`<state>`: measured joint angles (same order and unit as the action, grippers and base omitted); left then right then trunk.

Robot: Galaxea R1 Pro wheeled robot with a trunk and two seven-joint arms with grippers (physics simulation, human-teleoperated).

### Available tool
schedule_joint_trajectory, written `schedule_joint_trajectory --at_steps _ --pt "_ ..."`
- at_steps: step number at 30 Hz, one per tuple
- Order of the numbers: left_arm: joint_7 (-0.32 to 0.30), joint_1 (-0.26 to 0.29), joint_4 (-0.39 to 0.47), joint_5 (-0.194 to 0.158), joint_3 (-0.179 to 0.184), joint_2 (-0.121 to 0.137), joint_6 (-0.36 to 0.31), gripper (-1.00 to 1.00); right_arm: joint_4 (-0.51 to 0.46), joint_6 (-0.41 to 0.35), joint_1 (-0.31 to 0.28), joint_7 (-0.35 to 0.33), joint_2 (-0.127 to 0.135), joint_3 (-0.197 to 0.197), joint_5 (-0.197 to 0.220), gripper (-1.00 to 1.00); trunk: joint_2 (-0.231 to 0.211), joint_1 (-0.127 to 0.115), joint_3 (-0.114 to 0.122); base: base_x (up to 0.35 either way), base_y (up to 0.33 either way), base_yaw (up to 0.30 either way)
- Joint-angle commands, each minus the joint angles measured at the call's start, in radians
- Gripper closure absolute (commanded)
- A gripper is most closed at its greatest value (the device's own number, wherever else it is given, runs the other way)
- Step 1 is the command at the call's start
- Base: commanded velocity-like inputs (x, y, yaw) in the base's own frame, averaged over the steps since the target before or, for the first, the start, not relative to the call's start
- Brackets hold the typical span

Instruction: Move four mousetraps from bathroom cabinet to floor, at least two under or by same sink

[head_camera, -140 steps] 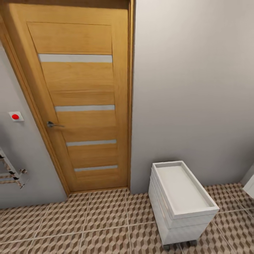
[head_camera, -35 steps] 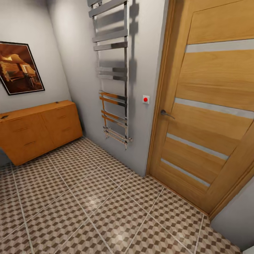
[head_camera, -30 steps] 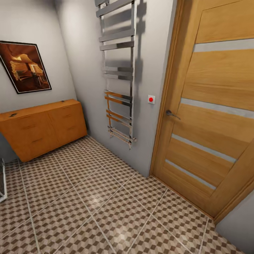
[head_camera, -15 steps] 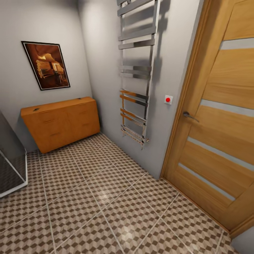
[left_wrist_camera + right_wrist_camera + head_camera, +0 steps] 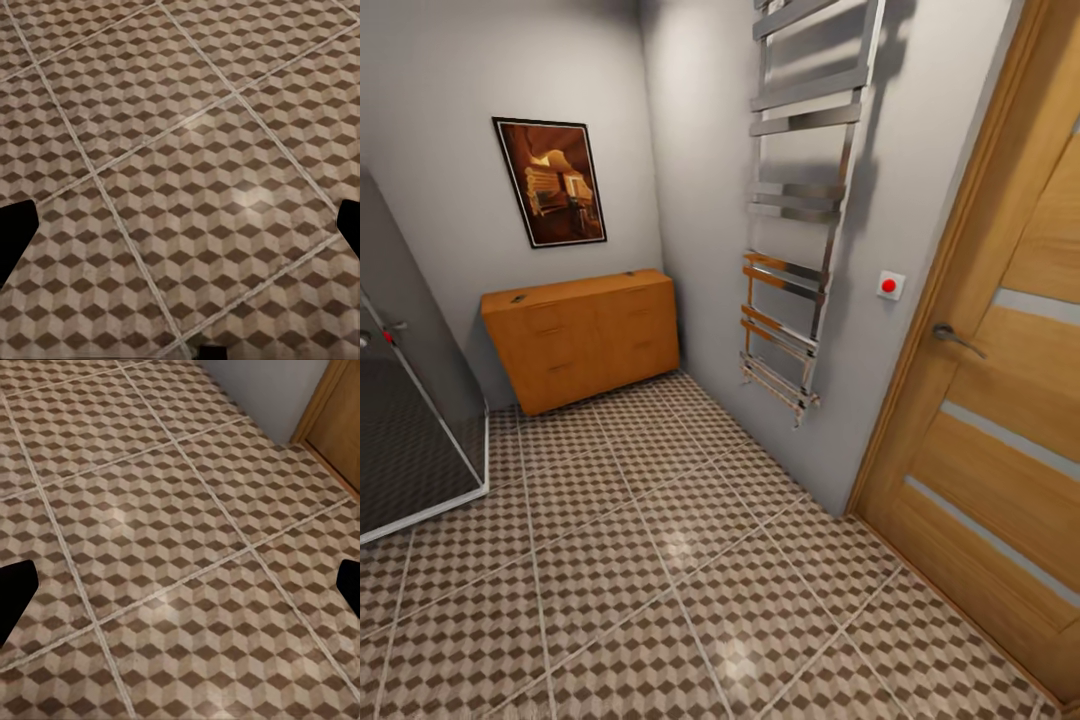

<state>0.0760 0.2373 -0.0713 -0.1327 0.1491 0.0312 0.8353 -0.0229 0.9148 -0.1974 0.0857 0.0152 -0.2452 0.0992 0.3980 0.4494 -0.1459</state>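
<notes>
The orange-brown cabinet (image 5: 585, 335) stands against the far wall, its drawers shut. Two tiny dark specks (image 5: 517, 298) lie on its flat top, too small to identify, so I cannot make out the mousetraps. The bathroom floor (image 5: 660, 560) of cube-patterned tiles stretches from me to the cabinet. The bathroom sink is out of view. My left gripper (image 5: 184, 229) hangs open over bare tiles, its black fingertips (image 5: 16, 236) at the picture's edges. My right gripper (image 5: 182, 589) is open the same way above the tiles, near the door's foot.
A dark glass shower enclosure (image 5: 410, 440) stands at the left. A chrome towel rail (image 5: 800, 250) hangs on the right wall beside a red button (image 5: 890, 285) and a wooden door (image 5: 1000, 400). A framed picture (image 5: 552, 182) hangs above the cabinet.
The camera has swung left: the door slid to the picture's right, the cabinet moved toward the middle, and the shower enclosure came into view. Nothing in the room itself moved.
</notes>
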Motion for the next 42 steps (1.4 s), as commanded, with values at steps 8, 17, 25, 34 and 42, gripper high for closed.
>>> schedule_joint_trajectory --at_steps 8,17,25,34,42 --pt "0.002 0.002 -0.004 -0.007 0.009 -0.001 0.005 -1.00 0.000 0.002 0.000 0.002 0.000 -0.009 0.010 -1.00 0.002 0.001 -0.006 0.065 0.000 0.262" --pt "0.003 0.002 -0.004 -0.007 0.009 -0.001 0.005 -1.00 0.000 0.002 0.000 0.002 0.000 -0.009 0.009 -1.00 0.002 0.001 -0.010 0.197 0.000 0.267" --pt "0.004 0.002 -0.004 -0.007 0.009 -0.001 0.005 -1.00 0.000 0.002 0.000 0.002 0.000 -0.009 0.009 -1.00 0.002 0.001 -0.014 0.311 0.000 0.268" --pt "0.004 0.002 -0.004 -0.007 0.009 -0.001 0.005 -1.00 0.000 0.002 0.000 0.002 0.000 -0.009 0.009 -1.00 0.002 0.001 -0.018 0.326 0.000 0.268" --pt "0.004 0.002 -0.004 -0.007 0.009 -0.001 0.005 -1.00 0.000 0.002 0.000 0.000 0.001 -0.009 0.009 -1.00 0.002 0.001 -0.022 0.327 0.000 0.221"
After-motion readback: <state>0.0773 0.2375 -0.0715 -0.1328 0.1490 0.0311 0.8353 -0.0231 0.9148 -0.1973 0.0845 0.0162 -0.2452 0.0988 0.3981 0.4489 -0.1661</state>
